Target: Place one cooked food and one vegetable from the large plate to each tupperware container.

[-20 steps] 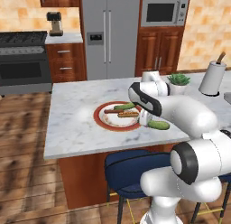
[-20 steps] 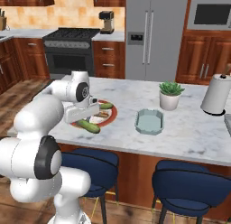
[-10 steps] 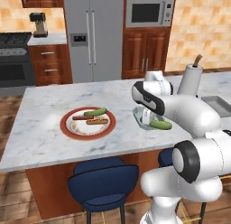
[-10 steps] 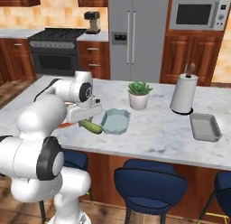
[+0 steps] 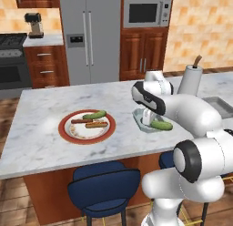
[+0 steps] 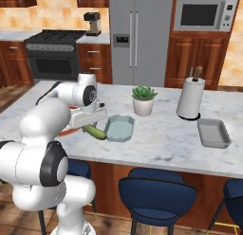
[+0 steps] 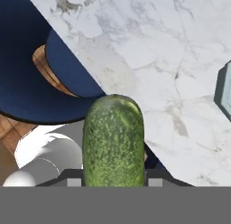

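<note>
I am driving a white arm over a marble island counter (image 5: 41, 143), and my whole view has slid sideways over the last second: the base has rolled along the island. The large plate (image 5: 66, 132), which was right under the arm, now lies well to its side, and the pale teal tupperware container (image 6: 119, 128) sits just beside the hand. That suggests the carry to the first tub is nearly done and the drop comes next.

On the plate remain a second cucumber (image 5: 94, 115), the plain sausage (image 5: 80, 121) and the sausage in a bun (image 5: 96, 125). The grey container (image 6: 213, 132) waits well apart, past the paper towel roll (image 6: 190, 98) and the potted plant (image 6: 144, 99).

The gripper (image 6: 91, 125) is pinching a dark green cucumber (image 7: 113, 142), which sticks out between the jaws. In the hand view the fingertips show on either side of it. I cannot tell whether it hangs over the tub yet or just short of its rim.
</note>
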Motion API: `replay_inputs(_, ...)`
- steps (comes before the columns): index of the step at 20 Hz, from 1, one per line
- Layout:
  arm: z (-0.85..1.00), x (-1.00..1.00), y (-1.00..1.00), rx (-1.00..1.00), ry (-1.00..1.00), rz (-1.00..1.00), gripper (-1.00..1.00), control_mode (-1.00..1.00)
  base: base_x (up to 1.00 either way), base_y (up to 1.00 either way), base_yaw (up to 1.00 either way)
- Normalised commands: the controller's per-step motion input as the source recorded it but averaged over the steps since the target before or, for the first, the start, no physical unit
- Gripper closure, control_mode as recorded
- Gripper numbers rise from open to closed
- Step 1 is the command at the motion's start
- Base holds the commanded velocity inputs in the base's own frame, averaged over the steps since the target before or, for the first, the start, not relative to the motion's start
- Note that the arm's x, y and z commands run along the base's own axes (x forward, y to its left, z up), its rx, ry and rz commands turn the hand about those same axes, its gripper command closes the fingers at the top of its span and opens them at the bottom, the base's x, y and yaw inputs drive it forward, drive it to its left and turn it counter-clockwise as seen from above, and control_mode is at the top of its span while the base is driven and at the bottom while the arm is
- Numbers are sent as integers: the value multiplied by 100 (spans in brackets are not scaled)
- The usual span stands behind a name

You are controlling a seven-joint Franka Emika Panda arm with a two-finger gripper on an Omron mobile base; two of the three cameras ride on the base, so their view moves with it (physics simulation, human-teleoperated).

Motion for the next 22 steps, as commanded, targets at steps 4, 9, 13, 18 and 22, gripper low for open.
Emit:
replay_inputs(4,0,26,0,3,0,-13,100,-100,0,0,0)
replay_inputs(9,0,80,-5,-1,6,-32,100,-100,0,0,0)
replay_inputs(13,-2,47,0,0,1,-70,100,-100,0,0,0)
replay_inputs(18,-6,64,-6,-8,0,-70,100,-100,0,0,0)
replay_inputs(22,-51,83,-17,-8,-11,-38,100,-100,0,0,0)
